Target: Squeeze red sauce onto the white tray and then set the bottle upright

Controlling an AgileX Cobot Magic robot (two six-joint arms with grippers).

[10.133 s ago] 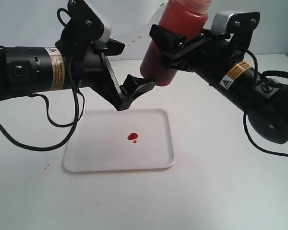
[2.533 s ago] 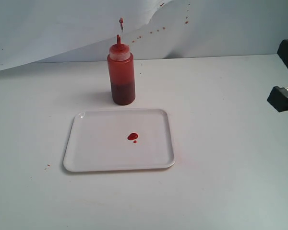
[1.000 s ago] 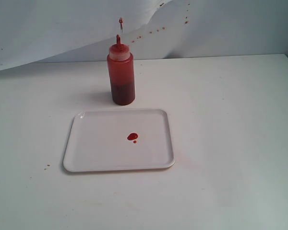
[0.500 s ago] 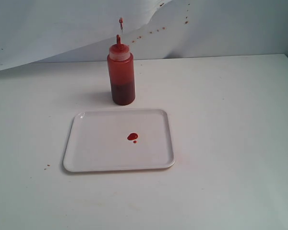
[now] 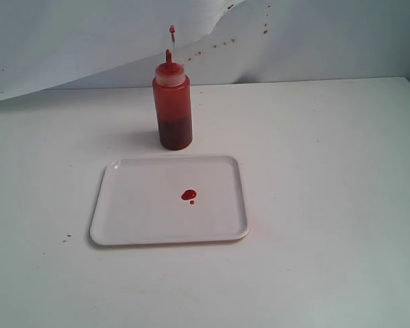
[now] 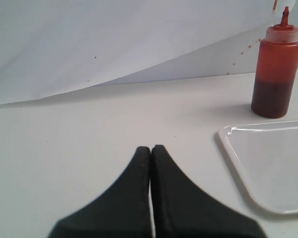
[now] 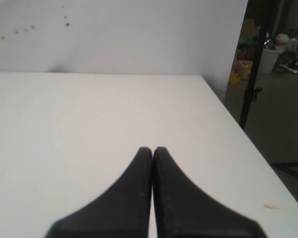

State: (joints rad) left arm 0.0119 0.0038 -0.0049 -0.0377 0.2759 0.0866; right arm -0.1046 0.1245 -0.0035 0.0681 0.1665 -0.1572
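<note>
**Red sauce (image 5: 188, 195) on the white tray (image 5: 130, 212), bottle (image 5: 172, 109) upright**

Seen from the exterior camera, the bottle stands upright on the desk (image 5: 328, 205) in the upper middle of the frame. It is just behind the tray's far rim and not touching it. Its nozzle points up. The small red bit above the nozzle may be the tip cap, but it is too small for me to be sure. The sauce lies near the tray's centre as a glossy blob with a tinier drop just beside it. My left hand (image 6: 150, 148) is clenched on nothing, fingers pressed together over the desk, with the bottle and a tray corner ahead. My right hand (image 7: 152, 149) is clenched the same way, holding nothing, near the desk's edge.
</note>
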